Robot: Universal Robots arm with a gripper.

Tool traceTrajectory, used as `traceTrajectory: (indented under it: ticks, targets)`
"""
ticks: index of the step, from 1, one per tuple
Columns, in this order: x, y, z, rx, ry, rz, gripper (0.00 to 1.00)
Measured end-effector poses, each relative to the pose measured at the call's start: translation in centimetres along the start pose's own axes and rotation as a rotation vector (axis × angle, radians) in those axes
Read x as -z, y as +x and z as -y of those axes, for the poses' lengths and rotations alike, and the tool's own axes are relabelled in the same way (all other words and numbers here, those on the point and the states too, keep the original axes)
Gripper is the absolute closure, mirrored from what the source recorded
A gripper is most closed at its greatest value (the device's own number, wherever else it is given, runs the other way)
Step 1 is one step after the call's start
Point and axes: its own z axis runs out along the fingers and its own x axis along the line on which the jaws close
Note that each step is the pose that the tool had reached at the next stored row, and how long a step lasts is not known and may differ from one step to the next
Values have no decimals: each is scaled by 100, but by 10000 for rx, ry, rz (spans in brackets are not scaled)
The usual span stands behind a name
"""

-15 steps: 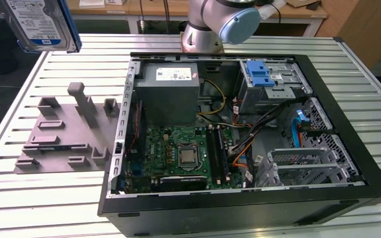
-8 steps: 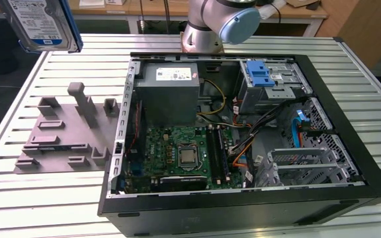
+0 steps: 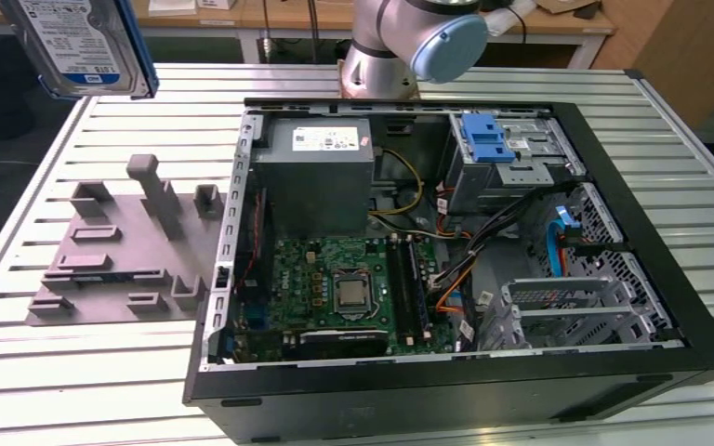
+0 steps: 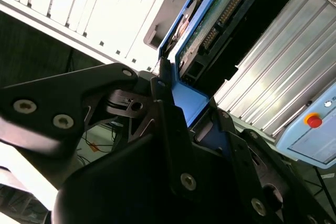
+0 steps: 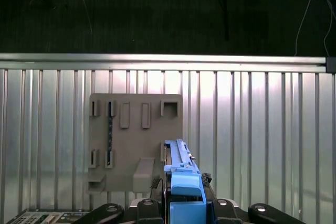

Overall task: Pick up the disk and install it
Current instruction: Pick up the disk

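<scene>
The pincer (image 5: 185,206) grips the disk (image 5: 181,169) over a grey plate (image 5: 136,145).

Open air is seen around the disk (image 3: 85,46), held high beside the computer case (image 3: 456,390). Beside the case, the surface (image 3: 85,372) is partly taken by a grey plate (image 3: 97,279) with upright pegs. Inside the case, passage is narrowed by cables (image 3: 454,271) and a power-supply box (image 3: 320,181).

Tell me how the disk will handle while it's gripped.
Probably stiff and heavy for its size: the disk is a flat metal-cased slab. The gripper clamps only one end, so it might tilt or slip. Its exposed circuit side looks fragile against knocks.
</scene>
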Motion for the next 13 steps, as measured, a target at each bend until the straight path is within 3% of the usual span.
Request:
traceTrajectory:
  ticks: [13]
  targets:
    - [0, 0, 13, 0, 0, 0, 63]
